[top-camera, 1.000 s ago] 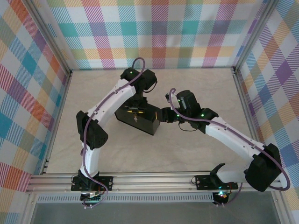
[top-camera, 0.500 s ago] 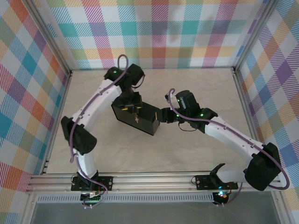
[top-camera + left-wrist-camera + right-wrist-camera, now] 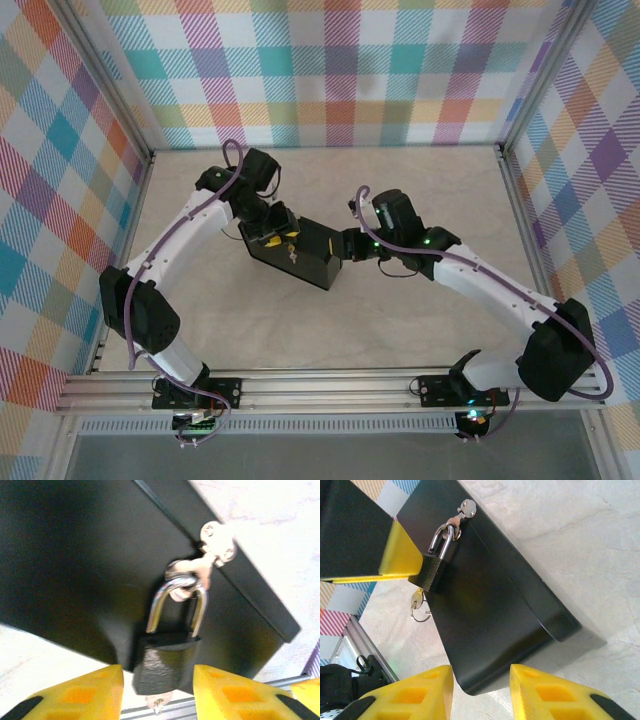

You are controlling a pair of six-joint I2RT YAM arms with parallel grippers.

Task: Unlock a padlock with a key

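A small dark padlock [image 3: 165, 662] hangs by its silver shackle from the hasp [image 3: 214, 539] on a black box [image 3: 65, 555]. The key [image 3: 417, 600] sticks out of the padlock's underside, with a wire ring on its head. My left gripper [image 3: 158, 669] has its yellow pads on either side of the lock body and is shut on it. From the right wrist, one left pad [image 3: 400, 555] presses the padlock [image 3: 431, 572]. My right gripper [image 3: 481, 670] is partly open at the box's near rounded end [image 3: 485, 680]. Seen from above, the left gripper [image 3: 276, 236] and right gripper [image 3: 345, 250] flank the box [image 3: 310, 258].
The box lies mid-table on a pale surface [image 3: 330, 340]. Checked walls [image 3: 340, 70] close the back and both sides. An aluminium rail [image 3: 330, 385] runs along the near edge by the arm bases. Open floor lies in front of the box.
The left arm swung to the left and its gripper stayed at the padlock. The box stayed still. The right arm barely moved.
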